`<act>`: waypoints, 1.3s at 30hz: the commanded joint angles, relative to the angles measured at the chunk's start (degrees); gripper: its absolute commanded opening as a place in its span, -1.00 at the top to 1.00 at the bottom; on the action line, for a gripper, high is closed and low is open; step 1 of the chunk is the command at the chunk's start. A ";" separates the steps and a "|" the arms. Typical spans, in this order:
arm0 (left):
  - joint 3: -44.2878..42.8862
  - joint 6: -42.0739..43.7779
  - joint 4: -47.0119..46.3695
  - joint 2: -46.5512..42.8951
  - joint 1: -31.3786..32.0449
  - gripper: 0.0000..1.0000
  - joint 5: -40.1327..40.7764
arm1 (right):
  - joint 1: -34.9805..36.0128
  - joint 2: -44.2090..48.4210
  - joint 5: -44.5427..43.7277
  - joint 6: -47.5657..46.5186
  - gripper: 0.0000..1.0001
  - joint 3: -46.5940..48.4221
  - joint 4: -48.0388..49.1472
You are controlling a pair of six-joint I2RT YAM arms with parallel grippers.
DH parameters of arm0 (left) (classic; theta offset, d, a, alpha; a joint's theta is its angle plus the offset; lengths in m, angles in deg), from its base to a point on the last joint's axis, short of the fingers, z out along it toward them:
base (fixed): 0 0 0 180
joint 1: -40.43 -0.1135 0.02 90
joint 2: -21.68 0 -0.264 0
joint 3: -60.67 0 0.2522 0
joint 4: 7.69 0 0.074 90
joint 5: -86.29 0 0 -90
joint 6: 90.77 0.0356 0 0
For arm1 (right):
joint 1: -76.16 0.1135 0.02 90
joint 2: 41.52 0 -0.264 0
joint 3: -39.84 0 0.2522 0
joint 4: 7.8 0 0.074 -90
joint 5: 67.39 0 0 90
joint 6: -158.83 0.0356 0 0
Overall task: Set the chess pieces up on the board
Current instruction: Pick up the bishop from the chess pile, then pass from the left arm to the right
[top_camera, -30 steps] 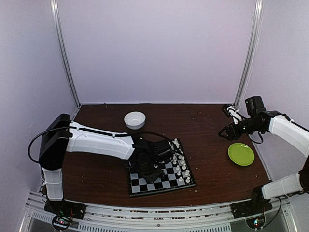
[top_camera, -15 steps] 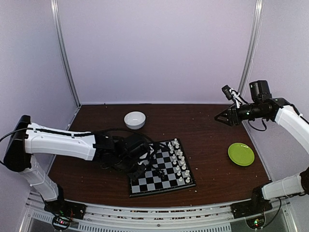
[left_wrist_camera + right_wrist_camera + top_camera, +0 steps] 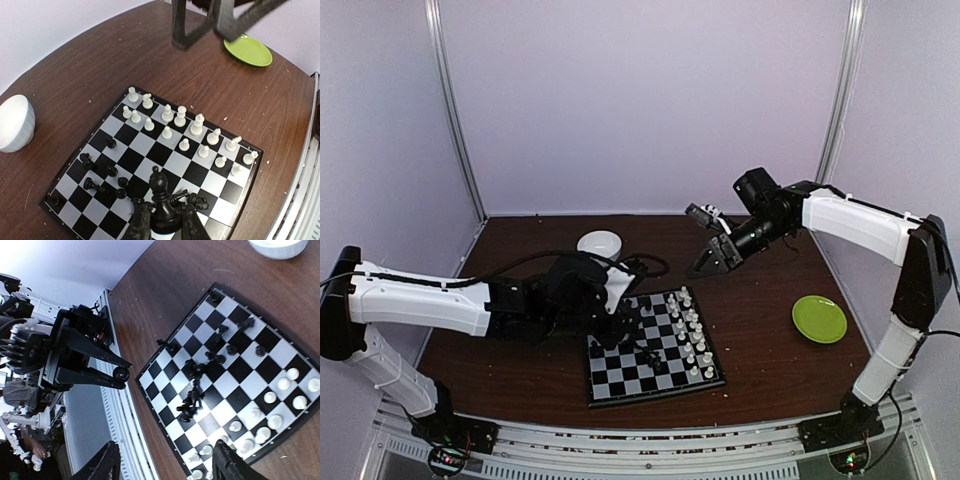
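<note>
Gripping one black chess piece (image 3: pixel 159 190), the left end effector (image 3: pixel 166 222) is closed; the right end effector (image 3: pixel 165 464) stands wide open, empty.

Table (image 3: pixel 760 285): carries board, bowl, plate.
Board (image 3: pixel 620 382): front-centre of table, turned a little.
Bowl (image 3: pixel 599 246): behind board, toward its L side, apart from it.
Plate (image 3: pixel 819 319): R of board, well apart, near table's R edge.
Rows of pieces (image 3: pixel 694 335): 2 upright rows along board's R side.
Loose pieces (image 3: pixel 648 355): bunched mid-board, L of the rows; some lying over.
L gripper (image 3: pixel 164 212): over board's far-L part, clamped on held piece (image 3: pixel 158 182).
R gripper (image 3: pixel 708 262): above table behind board's far-R corner, btwn bowl & plate.
</note>
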 commanded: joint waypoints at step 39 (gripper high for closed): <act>-1.40 2.30 -7.87 2.69 -0.39 0.73 -1.29 | 10.96 -10.17 10.42 20.45 0.58 3.15 11.01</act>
